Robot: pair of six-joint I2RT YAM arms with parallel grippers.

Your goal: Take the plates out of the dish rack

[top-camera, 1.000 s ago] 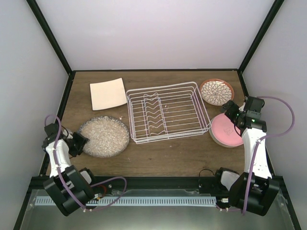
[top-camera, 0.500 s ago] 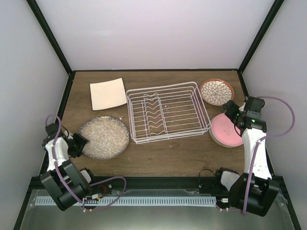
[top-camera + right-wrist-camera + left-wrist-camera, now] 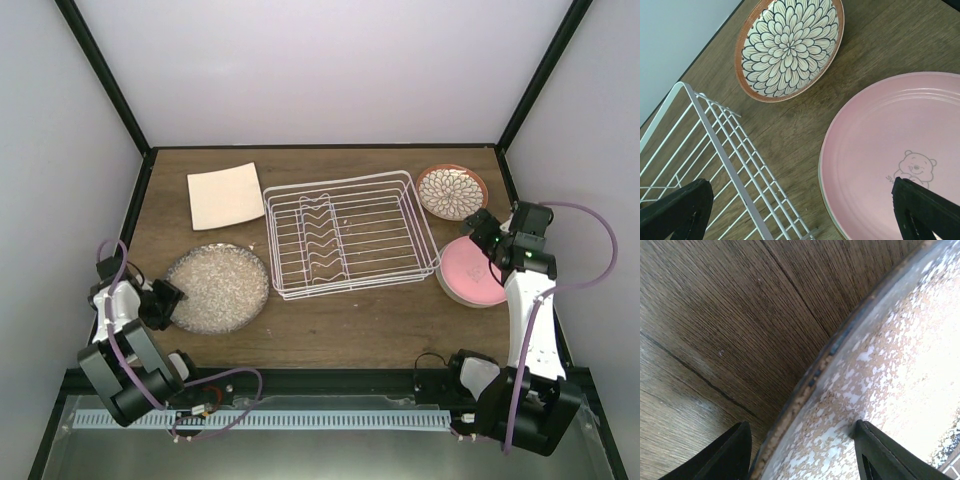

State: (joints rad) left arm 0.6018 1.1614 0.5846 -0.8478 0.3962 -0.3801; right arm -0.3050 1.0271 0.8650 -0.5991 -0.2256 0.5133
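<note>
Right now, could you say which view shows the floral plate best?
Right wrist: the floral plate is close, its petals sharp, top edge cropped. Top external shows it whole but small; left wrist misses it.

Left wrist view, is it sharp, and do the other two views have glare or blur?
Left wrist view: close, table grain sharp, the speckled plate washed out bright at its right; right wrist view: even light, pink plate and floral plate sharp, dark fingertips soft; top external view: soft even light, no glare.
</note>
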